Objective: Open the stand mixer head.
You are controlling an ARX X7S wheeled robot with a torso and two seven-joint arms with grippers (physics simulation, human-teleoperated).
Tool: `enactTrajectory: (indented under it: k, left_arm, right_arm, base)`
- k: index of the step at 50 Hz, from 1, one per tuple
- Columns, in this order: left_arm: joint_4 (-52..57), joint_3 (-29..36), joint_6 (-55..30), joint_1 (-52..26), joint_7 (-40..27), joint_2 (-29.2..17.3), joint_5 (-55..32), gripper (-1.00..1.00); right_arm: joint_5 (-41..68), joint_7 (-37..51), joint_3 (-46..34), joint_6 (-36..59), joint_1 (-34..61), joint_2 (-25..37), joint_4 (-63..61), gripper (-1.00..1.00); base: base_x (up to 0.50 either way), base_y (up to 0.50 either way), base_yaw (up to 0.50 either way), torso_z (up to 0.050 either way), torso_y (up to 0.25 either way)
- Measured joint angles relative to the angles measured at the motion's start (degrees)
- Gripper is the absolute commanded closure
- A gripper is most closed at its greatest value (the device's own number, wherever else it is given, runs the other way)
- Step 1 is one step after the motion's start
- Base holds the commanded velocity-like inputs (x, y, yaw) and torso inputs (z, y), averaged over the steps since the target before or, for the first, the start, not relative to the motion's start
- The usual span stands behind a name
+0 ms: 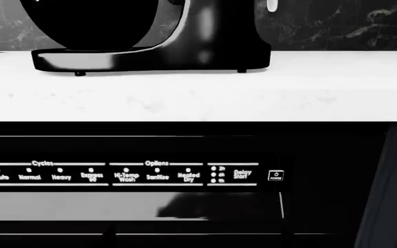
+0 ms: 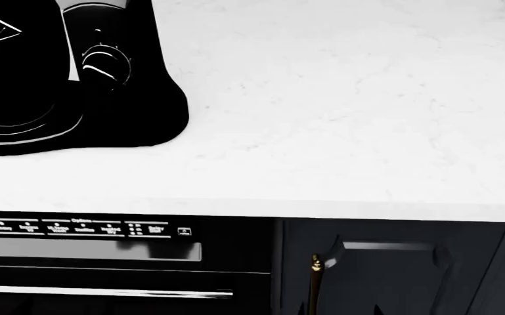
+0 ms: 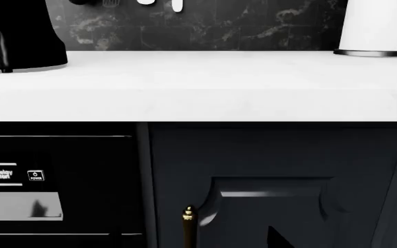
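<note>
Reaching for the stand mixer (image 2: 77, 92) on the tabletop (image 2: 349, 131), its base could be shoved if misjudged, since only the tips of both arms' jaws are seen.

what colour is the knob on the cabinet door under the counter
Brass-gold; the cabinet door knob shows best in the right wrist view.

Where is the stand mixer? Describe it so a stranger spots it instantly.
Find the white countertop above the black dishwasher. Directly over the dishwasher's control panel sits the stand mixer: glossy black, flat-footed base, a round knob on its column. Its only counter neighbour in view is a white roll far right.
</note>
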Motion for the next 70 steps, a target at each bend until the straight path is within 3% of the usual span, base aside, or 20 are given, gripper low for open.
enactTrajectory:
  k: [22,60,70]
  left_arm:
    - [-4.95,4.93,3.11,-1.48,-2.67,-2.87,0.62,-1.0]
    - [-3.18,9.3,3.03,-0.66,-2.51,-6.09,-4.33,-1.0]
    - [-3.24,9.82,1.98,-1.04,-3.77,-6.64,-4.24,-1.0]
  right_arm:
    - [0.7,1.57,-4.04,-0.3,-0.35,3.04,1.82,-1.0]
    - [-1.14,4.77,-9.28,-0.78,0.43,6.61,3.96,-1.0]
    - [1.34,4.07,-9.37,-1.04,0.3,6.94,3.99,-1.0]
  base:
    - [0.0,0.0,0.0,0.0,0.0]
    - [0.0,0.5,0.0,0.0,0.0]
    - [0.0,0.0,0.0,0.0,0.0]
